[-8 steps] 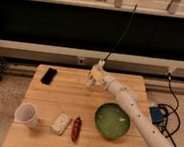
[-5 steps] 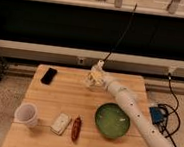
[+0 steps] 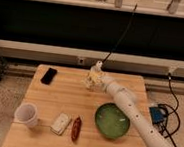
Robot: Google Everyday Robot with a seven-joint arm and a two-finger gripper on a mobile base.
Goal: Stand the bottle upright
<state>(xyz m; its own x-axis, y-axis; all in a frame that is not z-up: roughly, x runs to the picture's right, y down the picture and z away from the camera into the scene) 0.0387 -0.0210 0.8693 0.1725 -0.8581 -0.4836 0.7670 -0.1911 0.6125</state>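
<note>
The small cream bottle [image 3: 95,71] with its white cap pointing up is at the far middle of the wooden table [image 3: 57,94]. It is roughly upright, slightly tilted. My gripper [image 3: 91,81] is around the bottle's body and appears shut on it. The white arm reaches in from the lower right. The bottle's base is hidden by the gripper, so I cannot tell whether it touches the table.
A black phone [image 3: 48,75] lies at the far left. A white cup [image 3: 26,114], a flat white block [image 3: 60,123] and a reddish-brown snack [image 3: 76,128] sit at the front left. A green bowl [image 3: 112,121] sits under the arm. Cables and a blue box [image 3: 156,116] lie on the floor to the right.
The gripper with the bottle has moved slightly down and to the left toward the tabletop. Everything else is unchanged.
</note>
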